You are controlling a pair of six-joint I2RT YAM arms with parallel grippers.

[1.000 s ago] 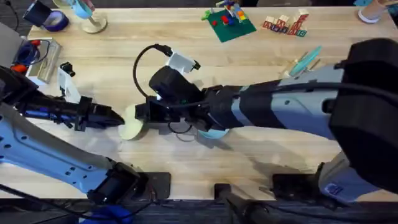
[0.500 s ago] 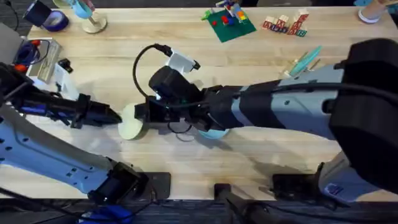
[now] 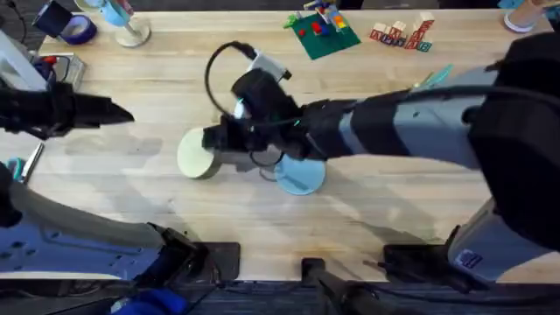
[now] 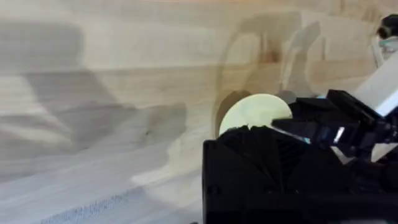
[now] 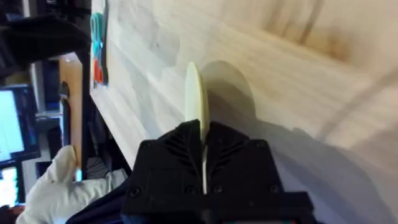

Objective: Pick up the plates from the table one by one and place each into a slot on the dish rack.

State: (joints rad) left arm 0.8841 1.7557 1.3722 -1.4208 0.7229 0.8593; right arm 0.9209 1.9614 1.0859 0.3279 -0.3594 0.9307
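My right gripper (image 3: 216, 142) reaches across the middle of the table (image 3: 131, 184) and is shut on the rim of the cream-yellow plate (image 3: 196, 156). In the right wrist view the plate (image 5: 195, 99) shows edge-on, clamped between the fingers of the right gripper (image 5: 203, 155). The left wrist view shows the same plate (image 4: 254, 112) off to one side. A light blue plate (image 3: 302, 176) lies flat on the wood, partly under the right arm. My left gripper (image 3: 121, 112) hangs far to the left, shut and holding nothing. The dish rack is at the right.
At the far edge stand a green brick baseplate (image 3: 322, 31) and wooden letter blocks (image 3: 402, 35). A teal plate stands in the dish rack at the right. A purple tape roll (image 3: 79, 31) and small tools (image 3: 52, 74) crowd the far left corner.
The left gripper has drawn back to the left, away from the cream plate. The right gripper with the plate has shifted slightly farther from me, uncovering more of the blue plate.
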